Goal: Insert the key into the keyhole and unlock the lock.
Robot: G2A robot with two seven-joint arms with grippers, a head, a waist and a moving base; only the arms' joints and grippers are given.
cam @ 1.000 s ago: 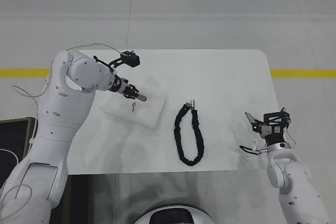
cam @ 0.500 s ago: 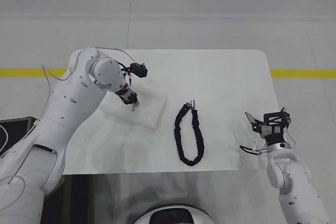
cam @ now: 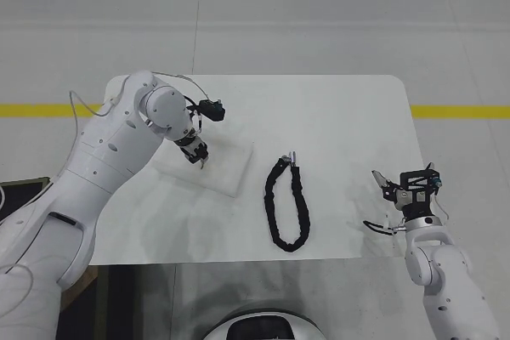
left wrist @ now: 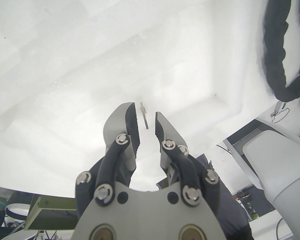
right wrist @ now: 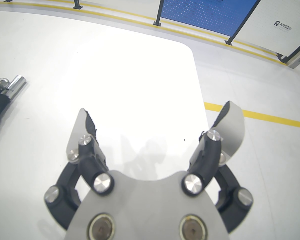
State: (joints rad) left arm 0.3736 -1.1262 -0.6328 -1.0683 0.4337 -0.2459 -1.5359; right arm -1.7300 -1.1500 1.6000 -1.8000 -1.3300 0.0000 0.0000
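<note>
A small flat metal key [left wrist: 144,116] stands on edge in a white foam pad [cam: 228,172] at the table's left. My left gripper [left wrist: 145,109] is down over it, its fingers a little apart on either side of the key, with a gap showing on both sides. In the top view that gripper [cam: 201,157] sits on the pad's middle. The lock, a black sleeved chain [cam: 287,204] with a metal cylinder end [cam: 291,157], lies at the table's middle. My right gripper [cam: 379,202] hangs open near the right front edge, with nothing between its fingers [right wrist: 88,123].
The foam pad [left wrist: 165,51] has shallow moulded recesses. The chain loop [left wrist: 275,51] lies just off the pad's edge. The lock's metal end [right wrist: 16,82] lies well away from my right gripper. Bare white table [cam: 348,119] separates lock and right arm.
The left arm swung its elbow and wrist around and brought its gripper down onto the key on the foam pad. The right arm and the lock have not moved.
</note>
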